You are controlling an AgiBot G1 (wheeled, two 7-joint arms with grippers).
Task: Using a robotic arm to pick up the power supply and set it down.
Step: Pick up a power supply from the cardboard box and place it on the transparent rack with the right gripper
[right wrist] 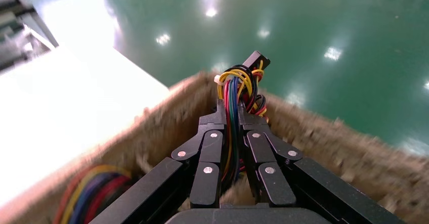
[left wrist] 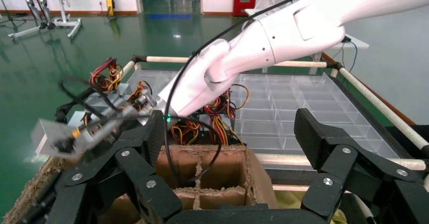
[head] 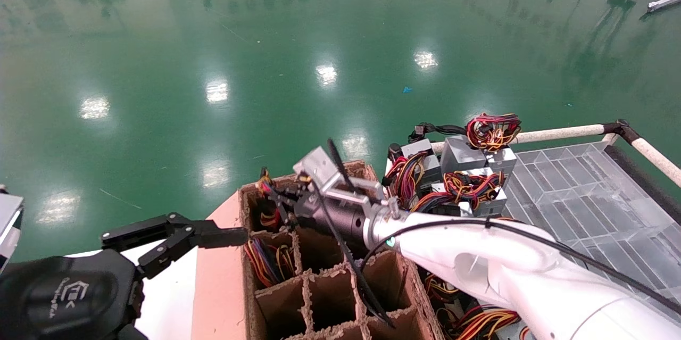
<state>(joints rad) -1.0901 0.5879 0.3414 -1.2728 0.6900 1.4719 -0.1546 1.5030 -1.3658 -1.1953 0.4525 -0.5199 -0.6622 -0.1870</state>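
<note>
Bright even overhead lighting; white lamp glare spots across the glossy green floor (head: pixel 266 63), shadows faint. Right wrist view: cardboard box rim (right wrist: pixel 167 107) smeared by motion blur, white surface (right wrist: pixel 66 113) overexposed. Left wrist view: grey camera box (left wrist: pixel 50 135) blurred

Heap of boxes (head: pixel 457 175) right of carton (head: pixel 319 281)

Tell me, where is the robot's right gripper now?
The right gripper is over the far-left corner pocket of the cardboard box, shut on a wire bundle, left of the heap of grey boxes.

No legible text, labels or numbers except the brand logo on the left gripper
</note>
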